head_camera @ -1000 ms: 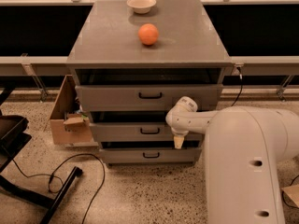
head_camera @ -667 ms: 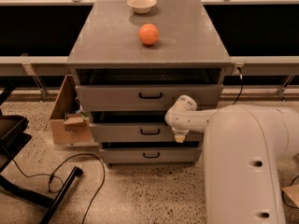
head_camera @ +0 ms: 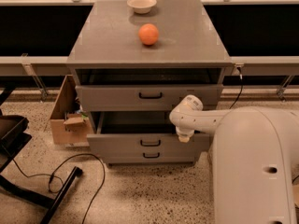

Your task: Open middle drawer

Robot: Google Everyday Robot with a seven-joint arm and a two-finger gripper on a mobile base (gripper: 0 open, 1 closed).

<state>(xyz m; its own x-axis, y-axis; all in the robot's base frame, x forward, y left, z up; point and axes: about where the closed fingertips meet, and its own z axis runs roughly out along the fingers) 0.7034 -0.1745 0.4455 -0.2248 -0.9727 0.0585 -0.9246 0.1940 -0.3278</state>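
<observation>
The middle drawer (head_camera: pixel 122 145) is the second grey front with a small black bar handle (head_camera: pixel 150 143). It stands pulled out from the cabinet, with a dark gap open above its front. My gripper (head_camera: pixel 183 135) hangs from the white arm (head_camera: pixel 243 139) at the right end of this drawer's top edge, to the right of the handle. The arm's wrist hides the contact with the drawer.
The top drawer (head_camera: pixel 117 97) stands slightly out above it, and the lowest drawer (head_camera: pixel 150 156) is just below. An orange (head_camera: pixel 148 34) and a white bowl (head_camera: pixel 141 4) sit on the cabinet top. A cardboard box (head_camera: pixel 65 120) is at the left, with a black cable (head_camera: pixel 70 174) on the floor.
The middle drawer's front has come further out toward the camera, so its handle now sits close above the lowest drawer's handle. The gripper has stayed at the drawer's right end.
</observation>
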